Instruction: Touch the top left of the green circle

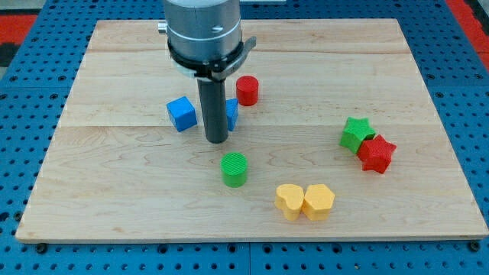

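Note:
The green circle [234,169] is a short green cylinder on the wooden board [114,191], below the board's middle. My tip [217,140] is at the end of the dark rod, just above and to the left of the green circle, with a small gap between them. A blue cube [182,114] lies to the left of the rod. Another blue block [231,114] is partly hidden behind the rod on its right. A red cylinder [247,90] stands above and to the right of the rod.
A green star [354,131] touches a red star [376,153] at the view's right. A yellow heart-shaped block and a yellow hexagon lie side by side at the bottom right of the green circle. Blue pegboard surrounds the board.

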Controlling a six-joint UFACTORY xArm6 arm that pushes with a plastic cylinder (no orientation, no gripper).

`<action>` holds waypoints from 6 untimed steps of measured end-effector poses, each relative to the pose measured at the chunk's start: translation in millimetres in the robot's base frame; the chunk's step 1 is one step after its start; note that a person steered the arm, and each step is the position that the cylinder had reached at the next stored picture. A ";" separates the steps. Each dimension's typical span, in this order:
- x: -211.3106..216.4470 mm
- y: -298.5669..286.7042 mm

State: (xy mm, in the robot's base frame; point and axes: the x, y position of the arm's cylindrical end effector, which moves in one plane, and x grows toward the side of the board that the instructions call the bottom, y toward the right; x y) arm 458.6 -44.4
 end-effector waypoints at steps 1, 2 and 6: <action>-9.8 -13.2; -17.5 -59.6; 1.9 30.8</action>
